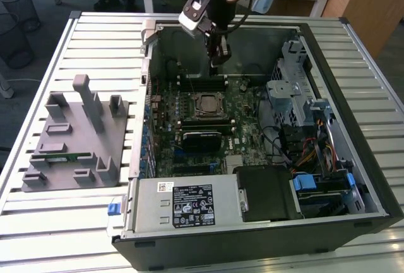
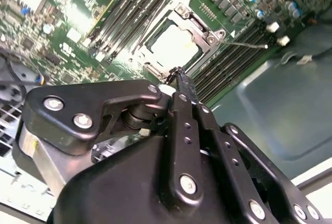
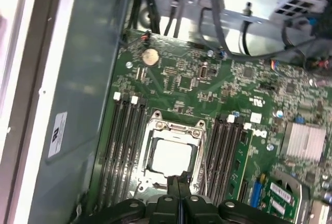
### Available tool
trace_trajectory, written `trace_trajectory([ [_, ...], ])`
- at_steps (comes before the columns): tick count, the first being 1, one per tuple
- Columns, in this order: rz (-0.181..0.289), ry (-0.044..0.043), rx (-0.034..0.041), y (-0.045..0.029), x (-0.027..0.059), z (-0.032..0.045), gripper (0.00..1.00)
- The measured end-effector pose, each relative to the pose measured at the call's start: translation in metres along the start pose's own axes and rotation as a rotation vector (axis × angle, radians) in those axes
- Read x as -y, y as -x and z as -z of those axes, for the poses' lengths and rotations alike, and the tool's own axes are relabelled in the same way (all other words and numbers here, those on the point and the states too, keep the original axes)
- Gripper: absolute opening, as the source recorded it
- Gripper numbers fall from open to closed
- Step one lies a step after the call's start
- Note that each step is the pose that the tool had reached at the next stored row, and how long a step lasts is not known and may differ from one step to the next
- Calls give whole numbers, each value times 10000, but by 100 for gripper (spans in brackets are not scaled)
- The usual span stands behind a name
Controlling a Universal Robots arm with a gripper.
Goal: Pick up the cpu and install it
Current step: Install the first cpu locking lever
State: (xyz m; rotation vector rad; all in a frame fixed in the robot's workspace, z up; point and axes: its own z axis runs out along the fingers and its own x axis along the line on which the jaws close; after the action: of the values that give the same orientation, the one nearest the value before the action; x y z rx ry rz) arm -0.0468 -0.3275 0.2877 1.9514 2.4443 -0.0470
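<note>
End effector (image 3: 179, 180) points downward, closed, empty; cpu (image 3: 170, 156) sits socketed nearby.

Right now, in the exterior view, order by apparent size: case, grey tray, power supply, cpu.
1. case
2. grey tray
3. power supply, though it lies nearer the camera
4. cpu

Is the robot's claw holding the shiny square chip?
No, the cpu lies in its socket on the green board, and the gripper above it is shut on nothing.
</note>
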Motion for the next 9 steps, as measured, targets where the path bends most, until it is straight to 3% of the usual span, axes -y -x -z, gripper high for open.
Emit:
trace_trajectory([
  [9, 1634, 47, 26, -1, 0, -28, 11],
])
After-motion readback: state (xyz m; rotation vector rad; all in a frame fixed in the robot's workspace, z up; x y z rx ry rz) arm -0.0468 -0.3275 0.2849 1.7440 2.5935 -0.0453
